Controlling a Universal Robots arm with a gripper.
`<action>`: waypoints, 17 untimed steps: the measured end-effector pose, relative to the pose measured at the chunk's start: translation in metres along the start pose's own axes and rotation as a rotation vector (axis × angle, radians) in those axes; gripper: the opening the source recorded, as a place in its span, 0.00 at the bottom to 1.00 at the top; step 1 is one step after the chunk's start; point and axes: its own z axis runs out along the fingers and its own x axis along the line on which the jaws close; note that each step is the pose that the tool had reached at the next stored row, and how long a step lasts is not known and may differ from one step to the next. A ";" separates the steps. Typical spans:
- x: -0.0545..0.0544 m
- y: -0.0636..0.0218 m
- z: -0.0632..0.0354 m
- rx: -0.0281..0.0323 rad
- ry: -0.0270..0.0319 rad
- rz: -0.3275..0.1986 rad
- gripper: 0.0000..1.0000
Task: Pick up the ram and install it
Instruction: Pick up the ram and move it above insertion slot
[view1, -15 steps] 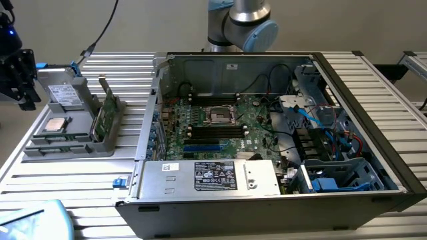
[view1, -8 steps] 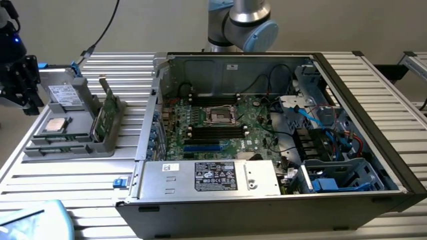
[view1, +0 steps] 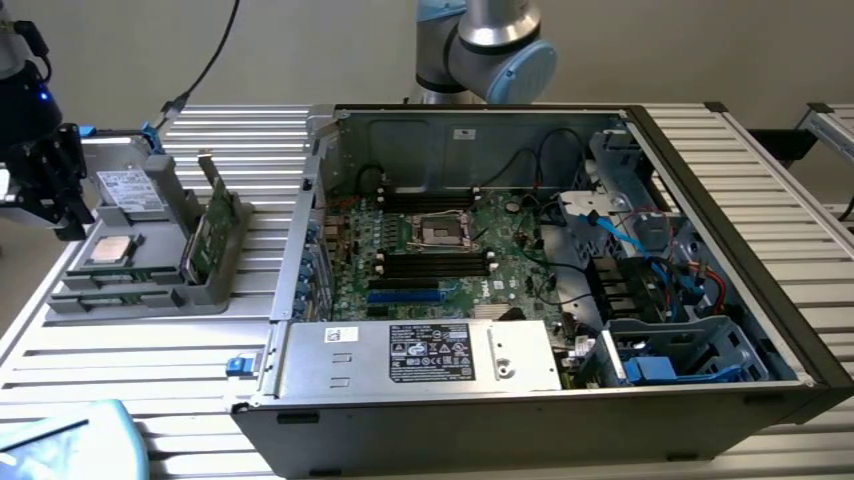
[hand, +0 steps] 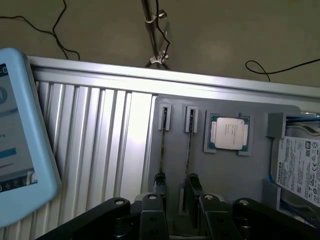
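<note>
Inspecting the ram: a thin board standing on edge in the tray, likely light, stiff and fragile. Take it by its flat faces; your gripper hangs spread nearby.

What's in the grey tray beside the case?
A processor, a hard drive, an upright green card and two ram sticks edge-on in slots. Their lower edges sit hidden inside.

From my remote seat I see a parts tray on the surface, at the exterior view's left of the open computer case, holding two ram sticks on edge side by side, a processor just beside them, a hard drive beyond that, my gripper above the tray.
</note>
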 end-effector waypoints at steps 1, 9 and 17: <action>0.000 -0.0001 0.0018 0.0002 0.0002 -0.003 0.31; 0.003 0.0006 0.0166 -0.0008 0.0017 -0.024 0.31; 0.009 0.0027 0.0318 -0.0009 0.0024 -0.039 0.31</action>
